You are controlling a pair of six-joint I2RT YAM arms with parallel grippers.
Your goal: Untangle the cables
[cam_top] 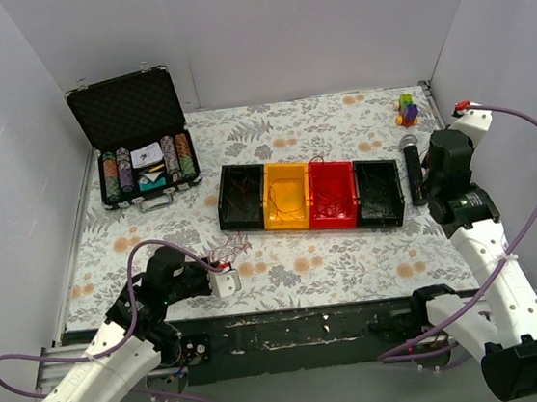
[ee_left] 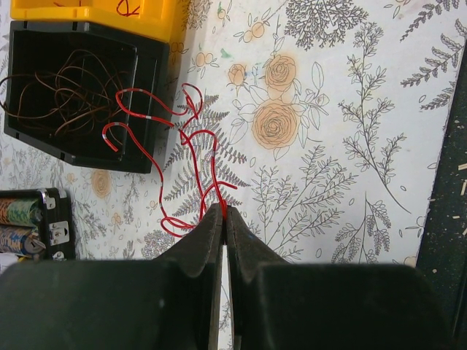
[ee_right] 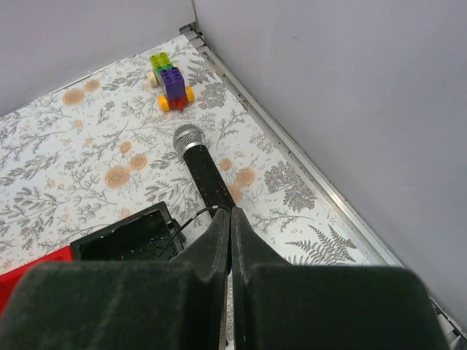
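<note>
Poker chips in coloured stacks fill an open black case (cam_top: 136, 143) at the far left of the flower-patterned table (cam_top: 353, 259). Near the front edge, the left gripper (ee_left: 224, 213) has its two dark fingers pressed together on one end of the thin red cables (ee_left: 191, 157). These cables lie in loose curls on the table in front of the gripper, and one loop reaches over the edge of a black plastic bin (ee_left: 142, 157). Inside this bin there are thin dark wires (ee_left: 58, 95) in a tangle. To its right stand in one row a yellow bin (cam_top: 287, 197), a red bin (cam_top: 332, 194) and a second black bin (cam_top: 379, 193). Just beside the last one lies a black microphone (ee_right: 204, 171) with a silver head. The right gripper (ee_right: 230, 215) hangs over its handle, clenched; a thin dark wire (ee_right: 191, 217) runs from the bin to its tips, but I cannot tell if it is pinched. Farther back, near the corner, stands a toy of coloured building blocks (ee_right: 171, 84).
</note>
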